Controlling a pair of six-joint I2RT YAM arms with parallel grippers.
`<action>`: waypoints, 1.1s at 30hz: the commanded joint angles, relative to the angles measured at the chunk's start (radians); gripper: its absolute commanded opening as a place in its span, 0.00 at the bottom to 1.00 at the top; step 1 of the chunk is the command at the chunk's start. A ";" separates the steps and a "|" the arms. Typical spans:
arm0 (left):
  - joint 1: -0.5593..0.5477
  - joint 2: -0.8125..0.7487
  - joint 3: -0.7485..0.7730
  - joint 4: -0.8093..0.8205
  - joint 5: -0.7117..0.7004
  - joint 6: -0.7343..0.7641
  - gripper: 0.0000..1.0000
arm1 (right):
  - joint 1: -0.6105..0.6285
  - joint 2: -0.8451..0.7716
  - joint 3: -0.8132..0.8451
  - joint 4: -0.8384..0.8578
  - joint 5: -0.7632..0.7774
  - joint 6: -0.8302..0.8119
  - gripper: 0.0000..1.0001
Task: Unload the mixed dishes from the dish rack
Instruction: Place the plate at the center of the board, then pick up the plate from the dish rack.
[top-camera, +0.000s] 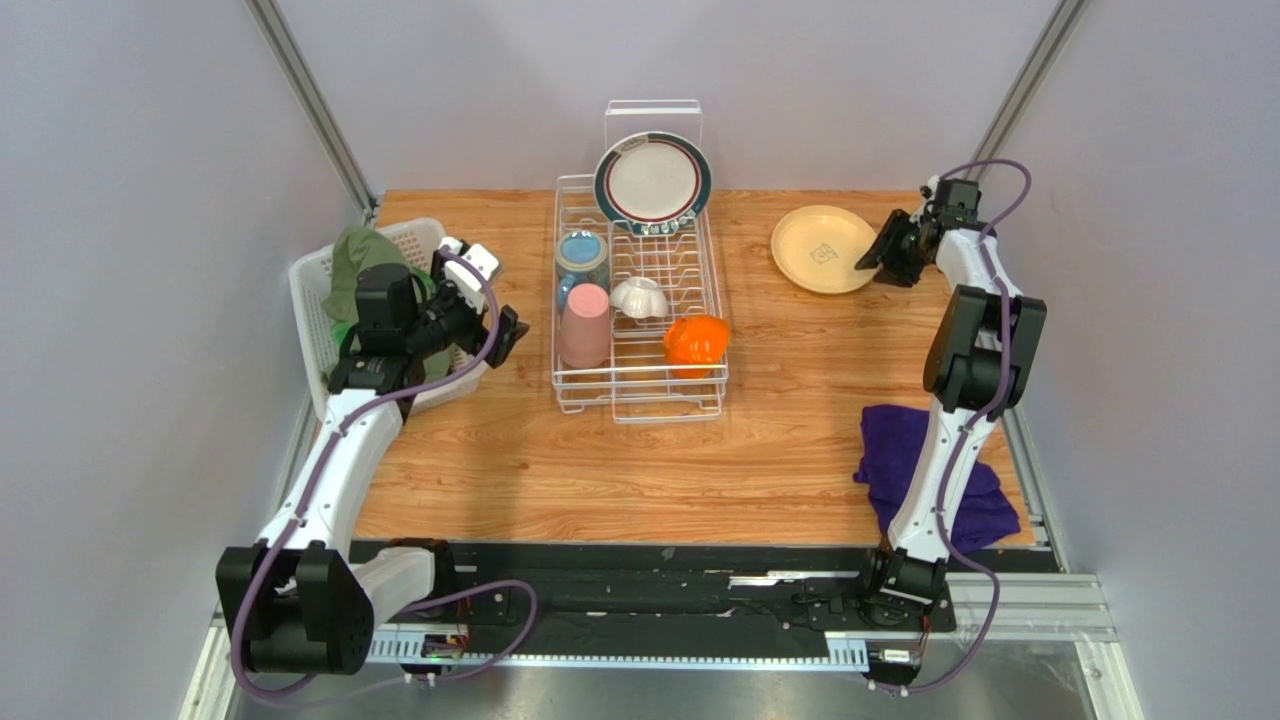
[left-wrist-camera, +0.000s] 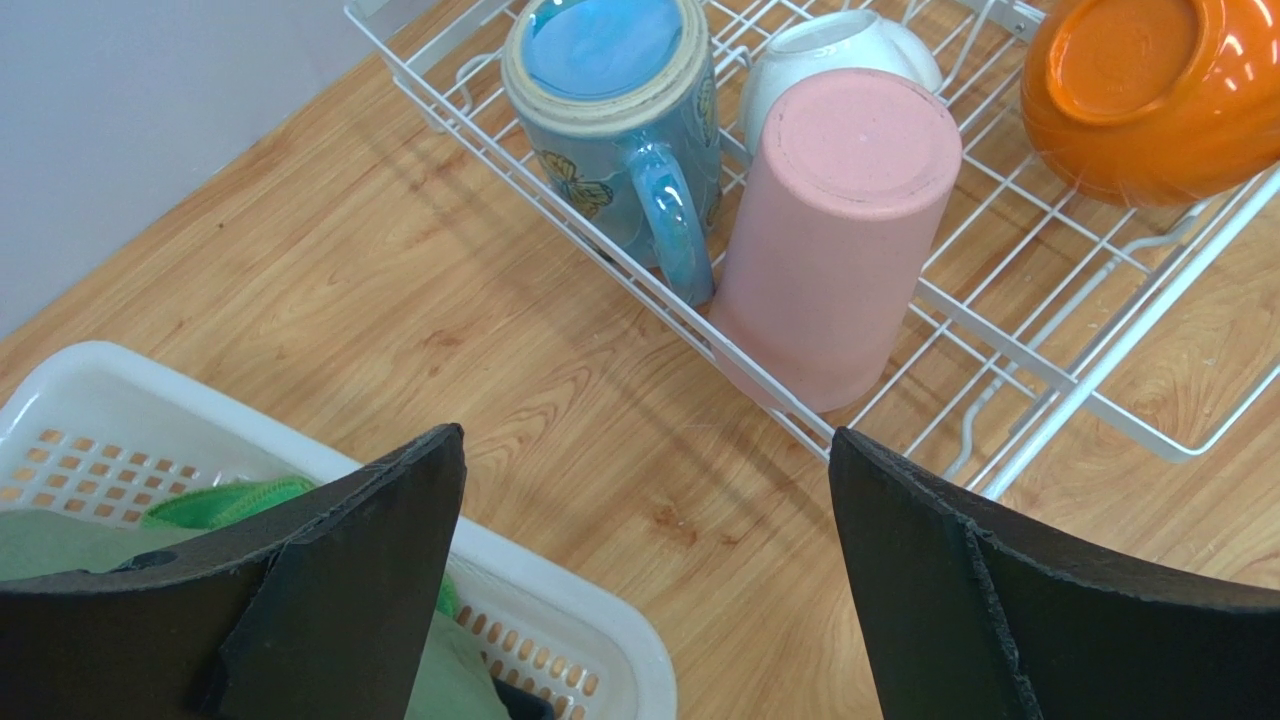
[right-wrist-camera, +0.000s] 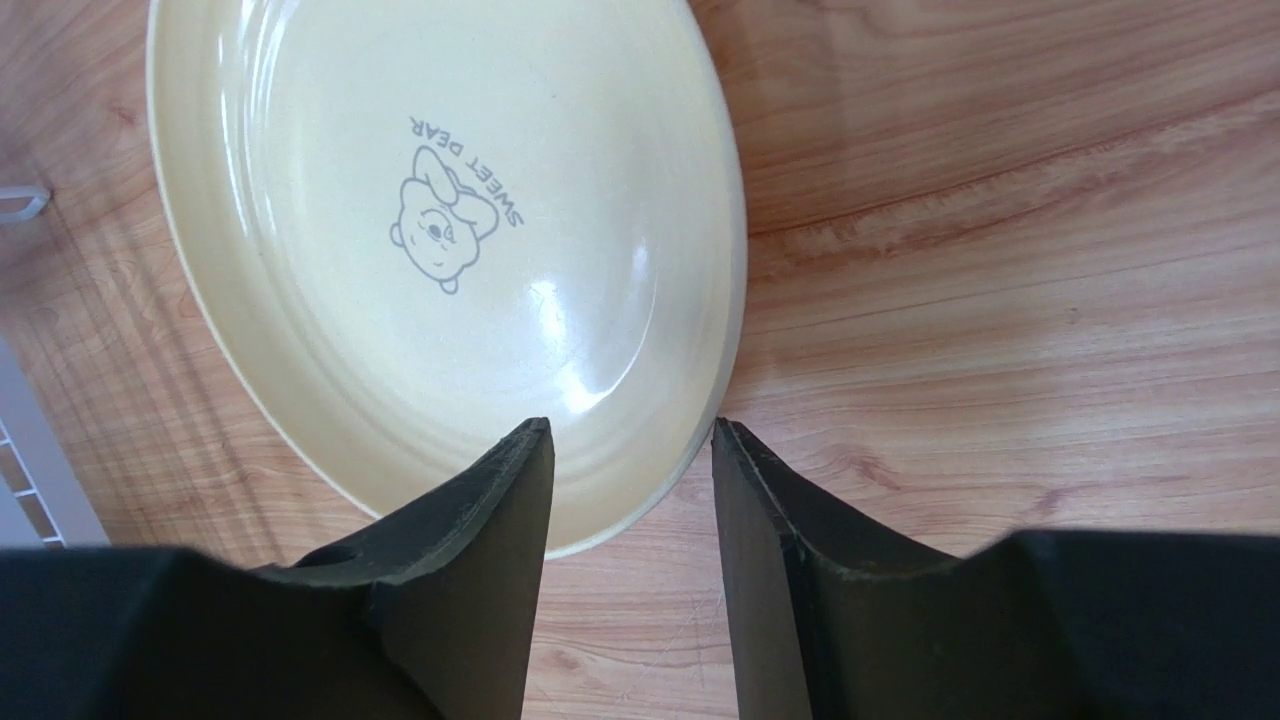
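The white wire dish rack (top-camera: 639, 405) stands mid-table with a clear panel (top-camera: 652, 117) at its far end. In it are a dark-rimmed white plate (top-camera: 652, 180) upright, a blue mug (top-camera: 582, 258), a pink cup (top-camera: 585, 326), a small white cup (top-camera: 643, 297) and an orange bowl (top-camera: 696, 342), all upturned. The pale yellow plate (top-camera: 821, 248) lies flat on the table to the right. My right gripper (top-camera: 879, 252) is open, its jaws astride the plate's near rim (right-wrist-camera: 631, 425). My left gripper (top-camera: 504, 333) is open and empty left of the rack (left-wrist-camera: 645, 435), near the pink cup (left-wrist-camera: 834, 225).
A white slatted basket (top-camera: 323, 300) with green cloth (top-camera: 361, 263) sits at the left edge, under my left arm. A purple cloth (top-camera: 917, 465) lies at the front right. The basket's corner (left-wrist-camera: 90, 405) shows below the left finger.
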 joint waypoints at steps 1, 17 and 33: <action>0.004 -0.011 -0.016 0.013 0.027 0.040 0.99 | 0.000 -0.085 -0.023 -0.002 0.045 -0.041 0.47; 0.004 0.016 0.041 -0.010 0.062 0.029 0.99 | 0.246 -0.262 0.130 0.039 0.113 -0.395 0.80; 0.004 0.056 0.084 -0.047 0.072 0.111 0.99 | 0.435 -0.002 0.424 0.225 -0.042 -0.685 0.87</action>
